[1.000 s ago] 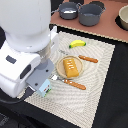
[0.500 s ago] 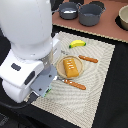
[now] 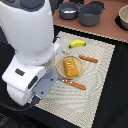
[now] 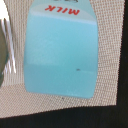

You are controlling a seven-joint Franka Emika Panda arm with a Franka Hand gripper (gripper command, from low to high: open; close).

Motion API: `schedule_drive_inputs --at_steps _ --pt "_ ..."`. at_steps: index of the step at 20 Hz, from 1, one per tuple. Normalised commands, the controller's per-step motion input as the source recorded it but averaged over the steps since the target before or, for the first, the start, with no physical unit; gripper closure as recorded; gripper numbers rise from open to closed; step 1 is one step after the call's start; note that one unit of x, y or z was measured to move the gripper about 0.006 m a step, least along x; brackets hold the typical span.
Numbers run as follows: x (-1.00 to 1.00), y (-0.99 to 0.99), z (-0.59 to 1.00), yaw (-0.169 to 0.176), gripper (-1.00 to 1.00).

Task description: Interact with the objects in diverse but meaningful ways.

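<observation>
A pale blue milk carton (image 4: 61, 49) with red letters lies flat on the striped woven mat (image 4: 107, 75), right under the wrist camera. The fingers are hidden, so I cannot tell if they are wide or narrow. A yellow banana (image 3: 77, 44) lies near the mat's far edge.

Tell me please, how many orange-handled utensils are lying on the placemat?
2. One orange-handled utensil lies on the exterior view's right of the plate, below the banana. The other lies below the plate. The arm may hide more.
</observation>
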Motion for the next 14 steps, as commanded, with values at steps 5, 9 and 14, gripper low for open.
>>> schedule_drive_inputs --at_steps 5,9,14 --pt "-0.35 0.06 -0.33 0.0 -1.0" --pt "-0.31 0.02 -0.18 0.0 1.0" --pt "-0.23 0.0 -0.02 0.0 1.0"
